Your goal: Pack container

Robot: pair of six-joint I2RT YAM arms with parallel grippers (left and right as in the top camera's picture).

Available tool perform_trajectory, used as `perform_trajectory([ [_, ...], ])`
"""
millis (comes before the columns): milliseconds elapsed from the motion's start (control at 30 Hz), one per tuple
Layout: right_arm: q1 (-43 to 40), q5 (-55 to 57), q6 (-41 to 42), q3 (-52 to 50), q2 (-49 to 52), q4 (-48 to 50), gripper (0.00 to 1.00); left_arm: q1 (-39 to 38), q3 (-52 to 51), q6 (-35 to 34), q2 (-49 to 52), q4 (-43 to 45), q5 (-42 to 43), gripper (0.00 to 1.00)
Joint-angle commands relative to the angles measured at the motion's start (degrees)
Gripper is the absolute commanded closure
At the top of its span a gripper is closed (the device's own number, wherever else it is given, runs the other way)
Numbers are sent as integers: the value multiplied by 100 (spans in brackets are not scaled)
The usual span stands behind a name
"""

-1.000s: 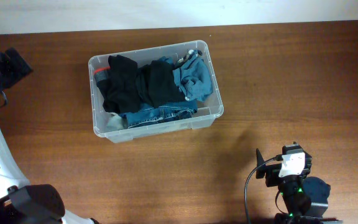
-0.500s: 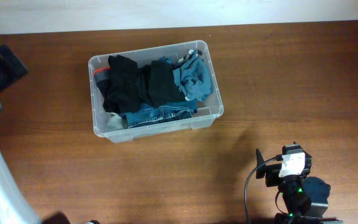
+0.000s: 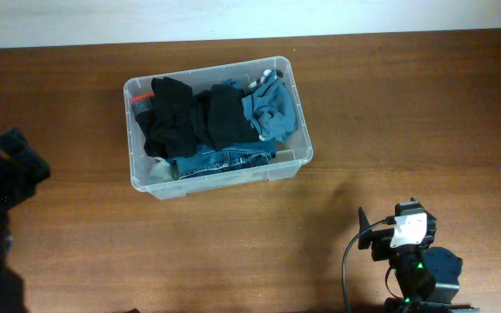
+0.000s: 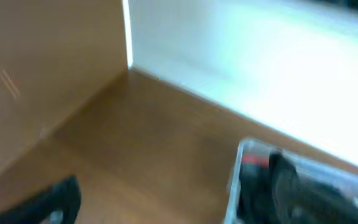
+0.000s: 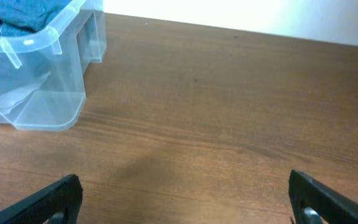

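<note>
A wooden counter (image 3: 424, 113) seen from above. The container (image 3: 287, 97), a clear plastic bin, sits left of centre towards the far side. It is filled with clothes: black garments (image 3: 190, 117) across the middle, jeans (image 3: 220, 161) along the near wall and a blue cloth (image 3: 272, 109) at the right end. No loose clothing shows on the counter.

The right arm (image 3: 407, 239) rests at the near right edge, well apart from the container. In its wrist view the right fingers (image 5: 61, 196) are spread wide and hold nothing. The container's corner (image 5: 48, 68) lies beyond them to the far left.

The left arm (image 3: 11, 169) is a dark, blurred shape at the left edge, apart from the container. Its wrist view is smeared. Both of the left fingers (image 4: 51, 202) show, at the lower left and lower right, spread wide. The container's rim (image 4: 235, 180) sits at the lower right of that view.

Packing looks finished or nearly so, and the step in hand appears to be the left arm pulling clear. Any next move would call for finding a further item, since none is in view, or settling the arm at rest.

Half a second ago the left arm's dark end was at the far left edge, with a white link sweeping down the left side. Now it is nearer, level with the container's near wall, and the white link is gone. The container, the clothes and the right arm are unchanged.
</note>
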Motion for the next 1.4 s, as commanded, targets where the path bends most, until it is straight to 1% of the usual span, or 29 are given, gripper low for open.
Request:
perform_trajectory([
  [0,37,-76,-20,-44,-48,-2,2,-2,-1880,428,-538,1270,868,1],
  [67,37,-76,-20,-44,-48,-2,2,-83,-2813,428,-778,1991,1198,0],
  [267,37,-76,-20,-44,-48,-2,2,-848,-4750,431,-1508,3270,1189,1],
  [333,37,-76,-20,-44,-48,-2,2,-1156,-5484,431,-1895,3716,1189,1],
  [467,37,-76,-20,-44,-48,-2,2,-1486,-6679,428,-2804,4365,1147,1],
  [500,37,-76,-20,-44,-48,-2,2,-1495,-6773,428,-2889,4415,1147,1],
  [600,37,-76,-20,-44,-48,-2,2,-1510,-7394,431,-3663,4489,1145,0],
  [867,37,-76,-20,-44,-48,-2,1,-1510,-8236,428,-4835,4478,1104,1],
  [1033,37,-76,-20,-44,-48,-2,2,-1510,-8614,428,-5333,4476,1104,0],
  [1167,37,-76,-20,-44,-48,-2,1,-1510,-8826,428,-5622,4452,1104,1],
  [1367,37,-76,-20,-44,-48,-2,2,-1510,-8828,428,-5659,4468,1104,0],
])
